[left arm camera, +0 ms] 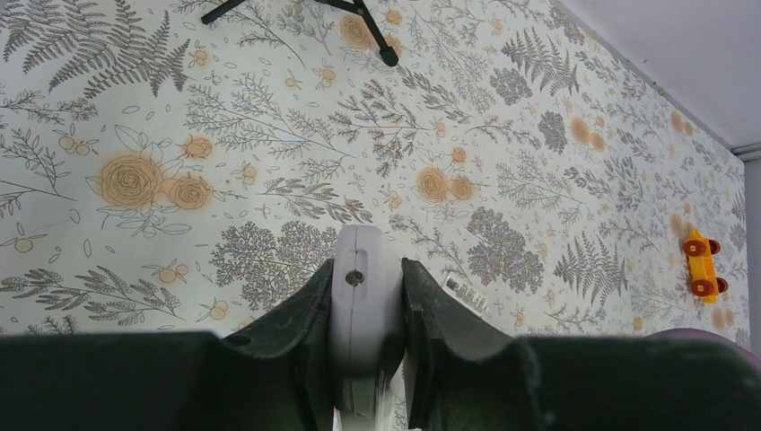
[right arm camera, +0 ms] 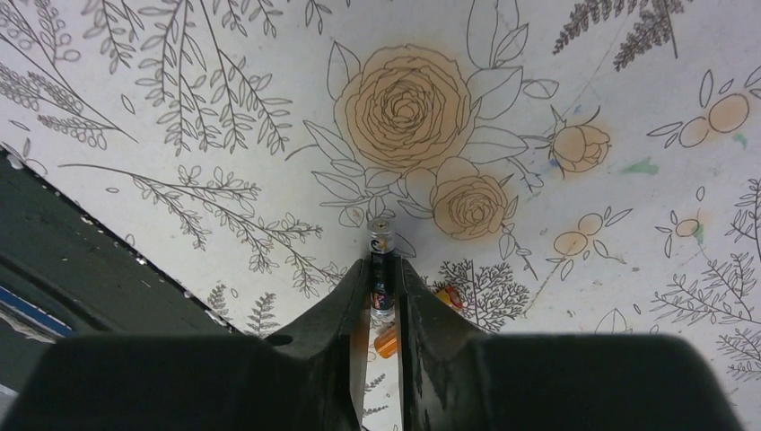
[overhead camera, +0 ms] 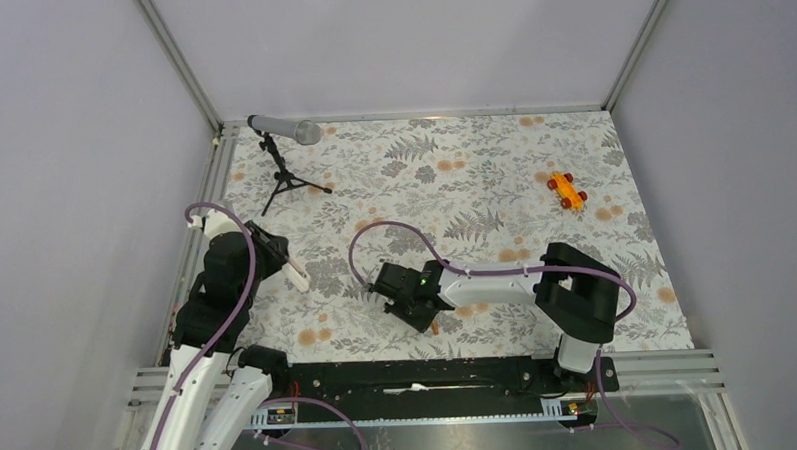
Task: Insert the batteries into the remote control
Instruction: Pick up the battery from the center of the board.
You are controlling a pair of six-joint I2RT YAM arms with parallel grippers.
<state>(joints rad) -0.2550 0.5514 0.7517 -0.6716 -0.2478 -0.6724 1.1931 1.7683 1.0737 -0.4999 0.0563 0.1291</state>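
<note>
left gripper (left arm camera: 366, 269) is clamped tight on the remote (left arm camera: 359, 256): both fingers (left arm camera: 310, 305) press against its long sides w/ no gap, and its white rounded end w/ a small hole pokes out past the tips. from the top cam the remote (overhead camera: 298, 278) sticks out of the left gripper (overhead camera: 278, 251) on a slant toward the floral table (overhead camera: 473, 182), near the left edge; can't tell if its end touches the cloth. right gripper (right arm camera: 383, 274) is all but closed, pinched on a battery (right arm camera: 381, 238) held lengthwise btwn its fingers (right arm camera: 345, 305). the silver cap points out past the tips and the body is dark w/ an orange mark. it is down at the cloth by a printed rose (pattern only, not an object). below the fingers an orange piece on the cloth looks like the second battery (right arm camera: 386, 342), mostly hidden by the right finger. top cam shows the second battery (overhead camera: 435, 327) as a small orange stub just beside the right gripper (overhead camera: 422, 309), near the front-centre of the table. the two grippers are well apart. toy car (overhead camera: 567, 191) sits toward the far right, mic (overhead camera: 286, 129) on its tripod (overhead camera: 285, 179) at the back left.
</note>
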